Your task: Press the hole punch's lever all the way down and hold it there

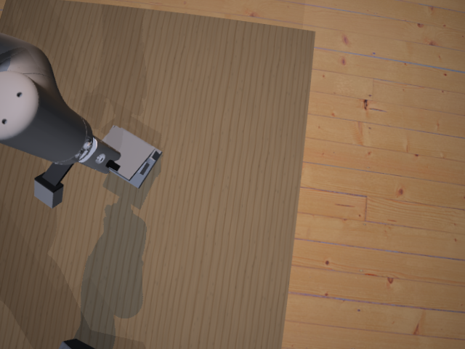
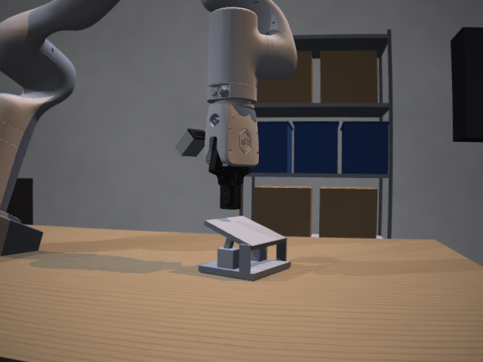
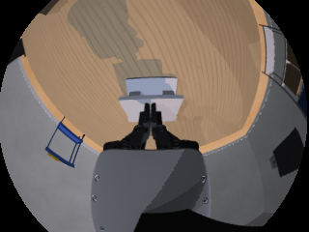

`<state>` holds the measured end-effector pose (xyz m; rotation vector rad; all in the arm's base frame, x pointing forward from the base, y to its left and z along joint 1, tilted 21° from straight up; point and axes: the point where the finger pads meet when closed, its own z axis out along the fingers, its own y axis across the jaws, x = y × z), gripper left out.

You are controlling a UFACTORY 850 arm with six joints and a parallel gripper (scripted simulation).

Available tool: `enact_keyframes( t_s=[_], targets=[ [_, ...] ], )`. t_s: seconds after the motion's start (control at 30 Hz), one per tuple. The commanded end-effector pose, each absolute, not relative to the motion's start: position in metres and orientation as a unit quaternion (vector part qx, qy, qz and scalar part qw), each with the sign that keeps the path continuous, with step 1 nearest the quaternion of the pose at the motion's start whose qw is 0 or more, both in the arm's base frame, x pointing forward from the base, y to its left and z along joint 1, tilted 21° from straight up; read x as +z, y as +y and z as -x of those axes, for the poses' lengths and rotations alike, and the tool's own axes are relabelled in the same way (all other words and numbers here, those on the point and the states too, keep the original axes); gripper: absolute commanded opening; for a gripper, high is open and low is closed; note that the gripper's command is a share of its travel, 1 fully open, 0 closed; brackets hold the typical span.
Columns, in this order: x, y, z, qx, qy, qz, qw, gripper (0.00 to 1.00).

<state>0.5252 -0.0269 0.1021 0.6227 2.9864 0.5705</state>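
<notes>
A grey hole punch [image 2: 245, 249] stands upright on the wooden table. Its flat lever [image 2: 244, 229] is raised and slopes up toward its free end on the left. It also shows from above [image 1: 131, 155] and in the wrist view [image 3: 151, 93]. My gripper [image 2: 229, 204] is shut and empty, pointing straight down. Its black fingertips hang a short way above the raised end of the lever, with a small gap between them. From above, the fingertips [image 1: 112, 165] sit over the lever's near-left edge. In the wrist view the closed fingers [image 3: 151, 119] point at the lever's edge.
The table's right edge [image 1: 300, 187] runs beside a plank floor. The arm's base [image 2: 15, 234] stands at the table's left. A shelf with brown and blue boxes [image 2: 319, 136] stands behind the table. The wrist camera block [image 1: 49, 191] sticks out beside the gripper.
</notes>
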Motion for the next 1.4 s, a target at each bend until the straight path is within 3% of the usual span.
enact_keyframes(
  t_s=[0.0,1.37],
  targets=[
    [0.098,-0.025,-0.527,0.184,0.962,-0.201,0.020,0.00],
    [0.082,-0.020,-0.529,0.184,0.962,-0.201,0.020,0.00]
  ],
)
